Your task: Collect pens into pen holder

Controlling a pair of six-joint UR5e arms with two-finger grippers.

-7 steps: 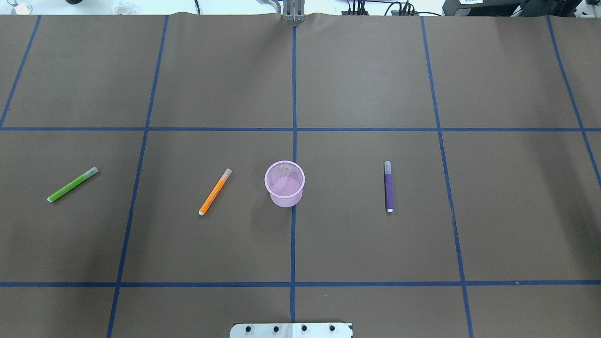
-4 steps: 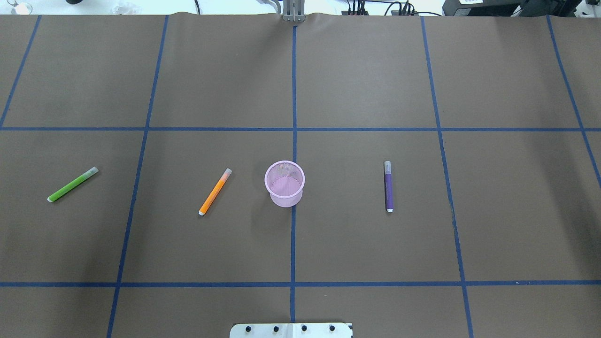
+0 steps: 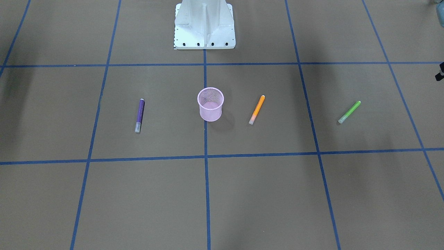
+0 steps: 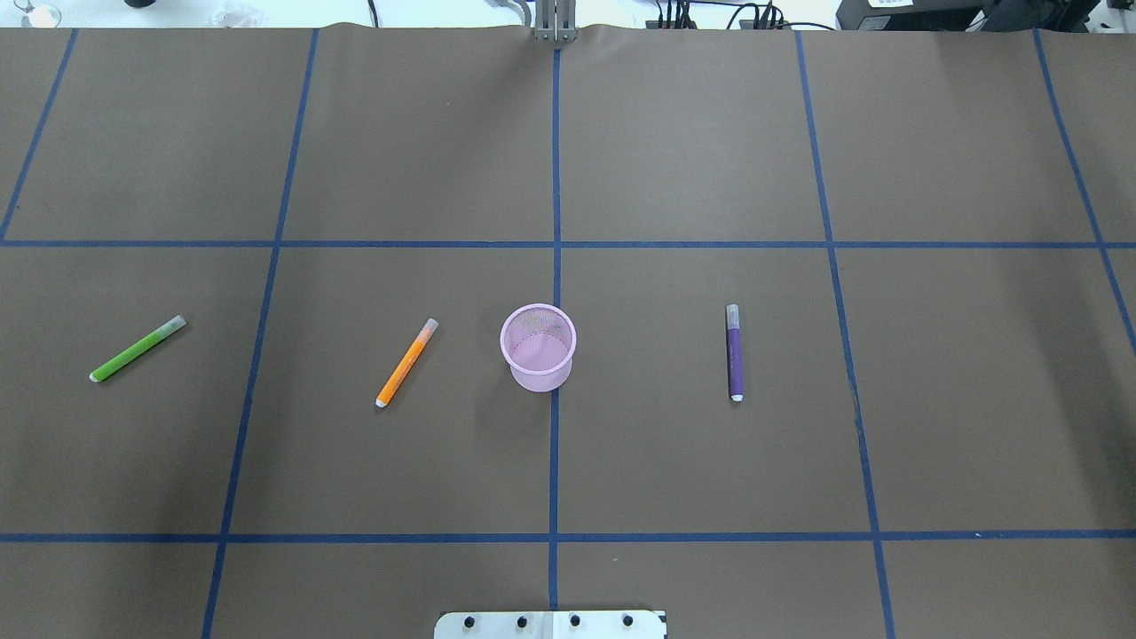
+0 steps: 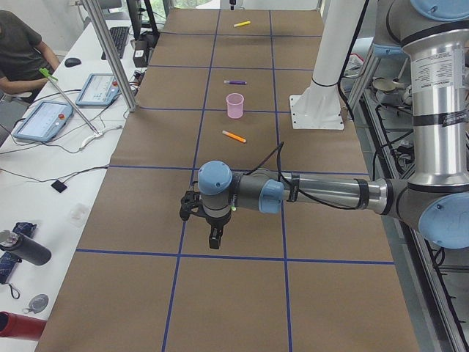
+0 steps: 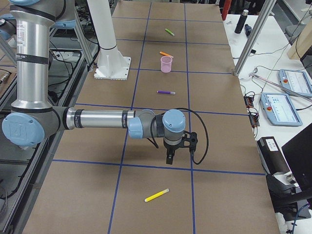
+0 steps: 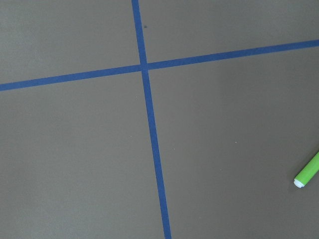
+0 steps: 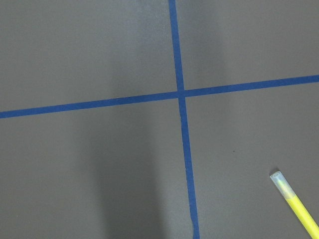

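Observation:
The pink mesh pen holder (image 4: 538,348) stands upright at the table's middle, and nothing shows inside it. An orange pen (image 4: 406,362) lies just to its left, with a green pen (image 4: 138,348) farther left. A purple pen (image 4: 734,352) lies to its right. Far out on the right end lies a yellow pen (image 6: 156,195), its capped end also in the right wrist view (image 8: 295,204). My left gripper (image 5: 213,242) hangs well above the table near the green pen (image 7: 308,172). My right gripper (image 6: 169,159) hovers near the yellow pen. Both are open.
The white robot base (image 3: 204,24) stands at the table's near edge. Blue tape lines (image 4: 555,444) grid the brown cover. A side bench with tablets (image 5: 44,121), cables and bottles (image 5: 18,249) runs along the far side, where a person (image 5: 18,51) sits.

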